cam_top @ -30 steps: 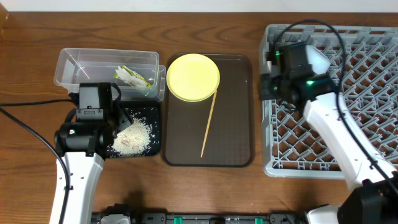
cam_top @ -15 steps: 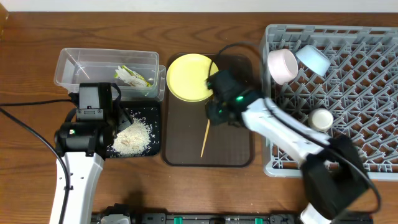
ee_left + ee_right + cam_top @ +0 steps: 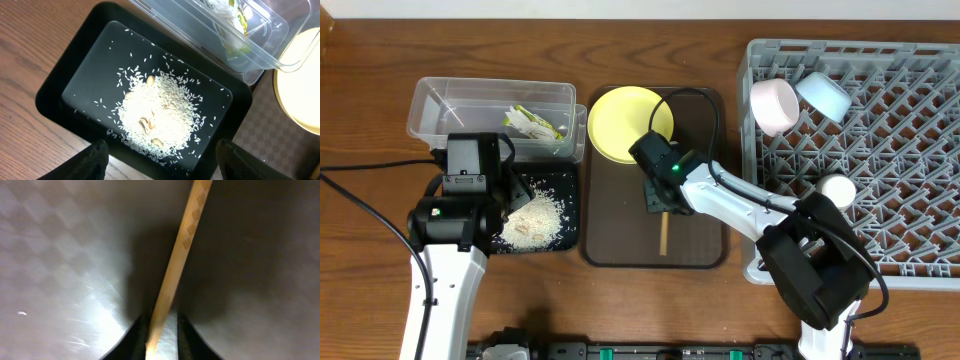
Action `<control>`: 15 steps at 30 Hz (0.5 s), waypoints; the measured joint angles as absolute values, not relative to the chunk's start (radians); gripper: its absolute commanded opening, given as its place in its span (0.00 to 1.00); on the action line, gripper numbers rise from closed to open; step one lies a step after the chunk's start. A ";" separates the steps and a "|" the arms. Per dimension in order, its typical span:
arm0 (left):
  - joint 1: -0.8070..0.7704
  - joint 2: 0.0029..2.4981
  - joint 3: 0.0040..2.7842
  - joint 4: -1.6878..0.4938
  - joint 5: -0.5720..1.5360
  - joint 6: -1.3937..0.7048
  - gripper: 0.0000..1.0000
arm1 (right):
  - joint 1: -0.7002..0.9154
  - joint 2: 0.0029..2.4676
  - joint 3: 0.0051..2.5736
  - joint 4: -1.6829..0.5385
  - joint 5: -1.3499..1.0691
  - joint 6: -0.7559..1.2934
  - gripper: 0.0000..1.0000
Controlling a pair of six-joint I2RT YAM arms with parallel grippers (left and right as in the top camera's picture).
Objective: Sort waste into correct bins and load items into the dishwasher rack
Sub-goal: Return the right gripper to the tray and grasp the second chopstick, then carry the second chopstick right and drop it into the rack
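Watching the thin wooden chopstick [image 3: 663, 238] first: half a second ago it lay slanted from the plate's edge toward the front of the large brown serving tray [image 3: 610, 230]. Now its visible end points straight at the front rim. The right gripper [image 3: 658, 200], which was over the rack's left wall a second ago, has swung across and come down on the stick. In the right wrist view its jaws are still closing around the wood, so I judge the grasp has not yet taken.

That makes the stick the next load. The pale pink-white bowl [image 3: 773, 105], the light blue bowl [image 3: 823, 95] and the small pale green-white cup [image 3: 837, 188] already sit in the large grey plastic dishwasher rack [image 3: 920, 200]. The round yellow plate [image 3: 620, 125] is still on the tray, just behind the wrist.

The left side has not stirred. The left gripper [image 3: 165, 155] hangs with its jaws wide apart over the shallow black tray [image 3: 75, 85] holding the white rice scraps [image 3: 160, 112]. The yellow-green wrapper [image 3: 532, 124] lies in the clear plastic tub [image 3: 450, 105].

For room, I must lift over the tray's raised rim and then the rack's left wall just beside it. The bowls crowd the rack's back-left corner and the cup stands mid-left. The lattice toward the front and right is open. The bare wooden bench [image 3: 370, 60] gives slack elsewhere.
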State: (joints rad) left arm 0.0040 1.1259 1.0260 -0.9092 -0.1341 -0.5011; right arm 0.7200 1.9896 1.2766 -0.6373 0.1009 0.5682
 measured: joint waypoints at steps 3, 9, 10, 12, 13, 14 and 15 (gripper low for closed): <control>0.004 1.126 1.026 -0.909 -0.134 -0.501 0.72 | 0.711 1.986 1.277 -0.664 0.124 0.596 0.01; 0.004 1.126 1.026 -0.910 -0.134 -0.501 0.72 | 0.643 1.943 1.273 -0.710 0.133 0.590 0.01; 0.004 1.126 1.026 -0.910 -0.134 -0.501 0.72 | 0.625 1.922 1.272 -0.717 0.133 0.583 0.01; 0.004 1.126 1.026 -0.910 -0.134 -0.501 0.72 | 0.585 1.851 1.271 -0.729 0.134 0.560 0.01; 0.004 1.126 1.026 -0.910 -0.134 -0.501 0.72 | 0.565 1.810 1.271 -0.735 0.134 0.548 0.01; 0.004 1.126 1.026 -0.910 -0.134 -0.501 0.72 | 0.548 1.770 1.271 -0.741 0.133 0.536 0.01; 0.004 1.126 1.026 -0.910 -0.134 -0.501 0.72 | 0.525 1.719 1.271 -0.751 0.135 0.518 0.01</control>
State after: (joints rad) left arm 0.0040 1.1259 1.0260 -0.9096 -0.1341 -0.5011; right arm 0.5247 1.7187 1.2705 -0.7513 0.1352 0.5182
